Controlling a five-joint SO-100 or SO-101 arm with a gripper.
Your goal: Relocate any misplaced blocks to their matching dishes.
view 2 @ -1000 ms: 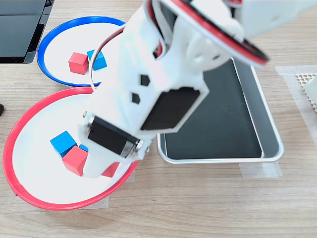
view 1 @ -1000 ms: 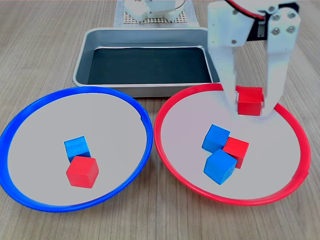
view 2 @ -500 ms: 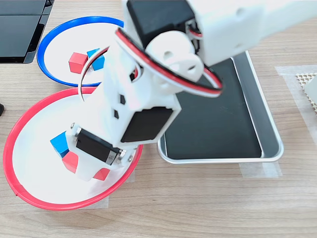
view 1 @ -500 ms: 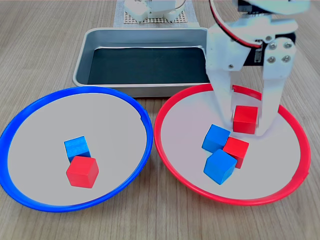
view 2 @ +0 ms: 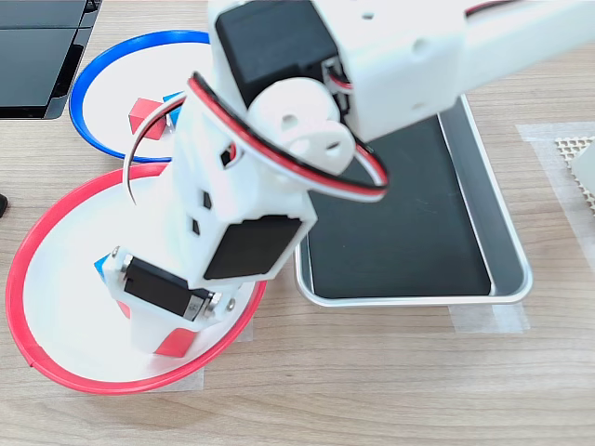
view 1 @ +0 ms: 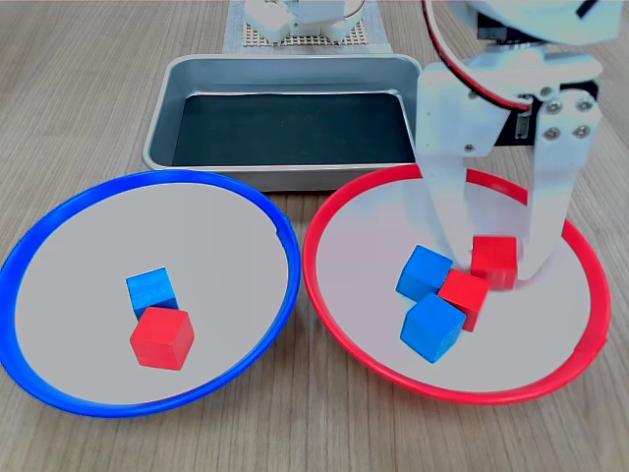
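Observation:
My gripper [view 1: 494, 267] reaches down into the red-rimmed dish [view 1: 308, 265], shut on a red block [view 1: 493, 260] that is low at the dish floor. Just beside it lie a red cube [view 1: 464, 297] and two blue cubes [view 1: 425, 272] [view 1: 432, 328]. The blue-rimmed dish [view 1: 197, 178] on the first exterior view's left holds a blue cube [view 1: 150, 291] and a red cube [view 1: 161, 337]. In the second exterior view the arm hides most of the red-rimmed dish [view 2: 37, 242]; a corner of a red block [view 2: 172, 342] shows below it.
A silver metal tray [view 1: 285, 175] with a dark bottom stands behind both dishes, nothing in it. A white mesh mat with the arm's base sits beyond it. A dark device lies at the second exterior view's top left.
The gripper has come down with the red block from above the dish's far side to the dish floor, next to the other cubes.

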